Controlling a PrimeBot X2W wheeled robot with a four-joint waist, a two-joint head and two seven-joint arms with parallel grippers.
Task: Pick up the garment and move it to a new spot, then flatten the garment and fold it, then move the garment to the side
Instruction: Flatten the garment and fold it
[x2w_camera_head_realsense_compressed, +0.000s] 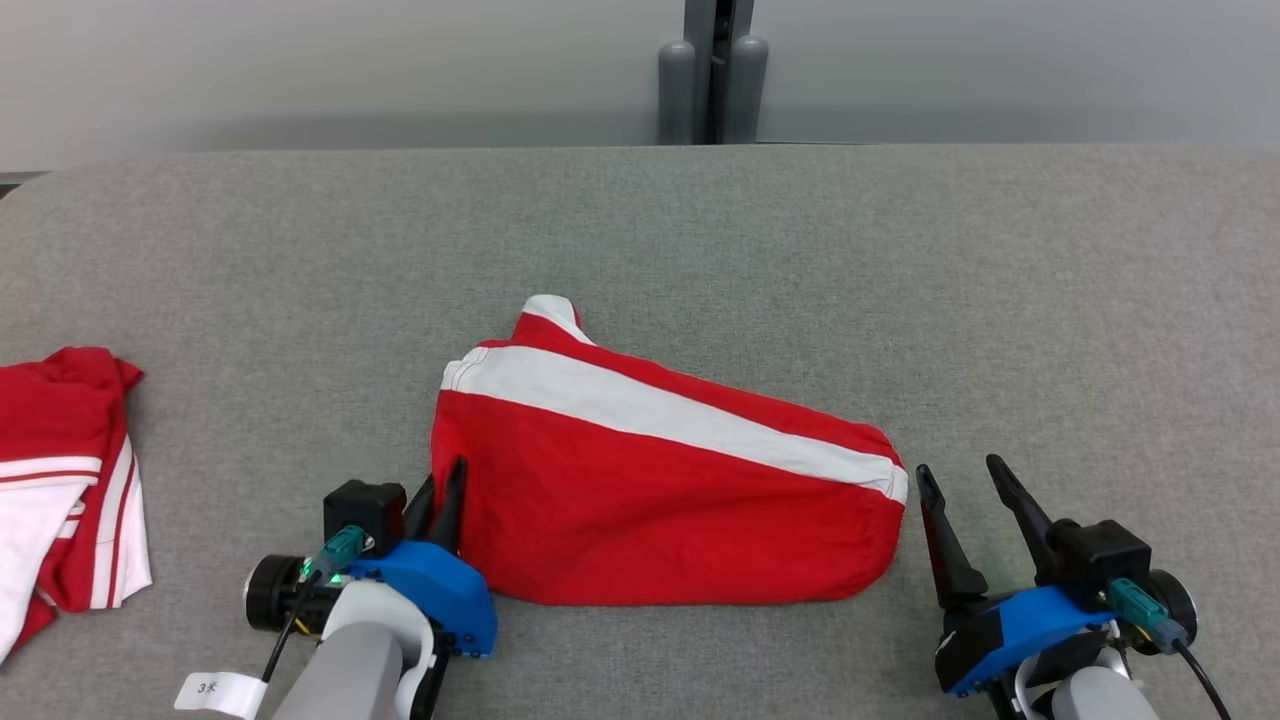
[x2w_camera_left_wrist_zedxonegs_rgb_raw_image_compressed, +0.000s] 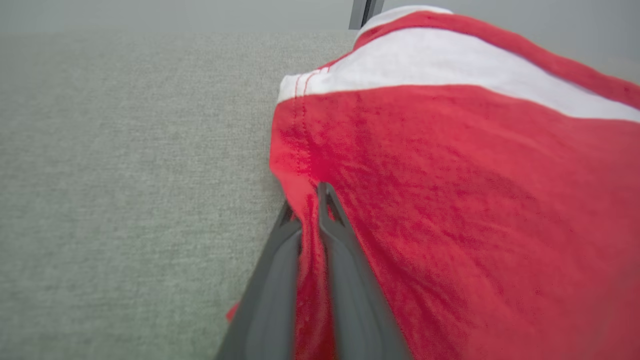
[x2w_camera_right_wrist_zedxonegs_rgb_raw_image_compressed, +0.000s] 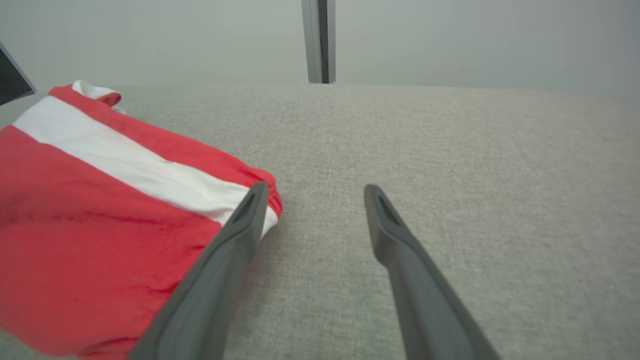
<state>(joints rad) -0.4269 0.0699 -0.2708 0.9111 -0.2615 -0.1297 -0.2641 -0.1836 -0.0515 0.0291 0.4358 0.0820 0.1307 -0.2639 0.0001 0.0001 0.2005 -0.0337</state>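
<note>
A: What is the left gripper (x2w_camera_head_realsense_compressed: 447, 475) doing?

B: Its two dark fingers (x2w_camera_left_wrist_zedxonegs_rgb_raw_image_compressed: 345, 260) are drawn nearly together on the near left edge of the garment (x2w_camera_head_realsense_compressed: 660, 490). In the left wrist view a ridge of red cloth runs up between them, so it is pinching the garment

A: And the right gripper (x2w_camera_head_realsense_compressed: 957, 466)?

B: It is released, with its fingers spread wide and only grey cloth surface between them. It sits low at the garment's right end. In the head view its inner finger stands just beside the rounded red end, and whether it touches the cloth cannot be told

A: Where does the garment lie?

B: It lies on the grey table (x2w_camera_head_realsense_compressed: 800, 250), near the front edge and about midway across, between the two grippers. It is red with a broad white stripe that slants from the upper left down to the right end. A small white-tipped flap sticks up at its far left corner. The near edge looks smooth and rounded, and the body has a few soft creases

A: Anything else on the table?

B: A second garment (x2w_camera_head_realsense_compressed: 70, 470), red with white panels and thin red stripes, lies crumpled at the left edge, well apart from the first. A dark post (x2w_camera_head_realsense_compressed: 712, 70) rises behind the table's far edge against a pale wall (x2w_camera_head_realsense_compressed: 300, 70). A white label (x2w_camera_head_realsense_compressed: 220, 692) hangs by the left forearm
</note>
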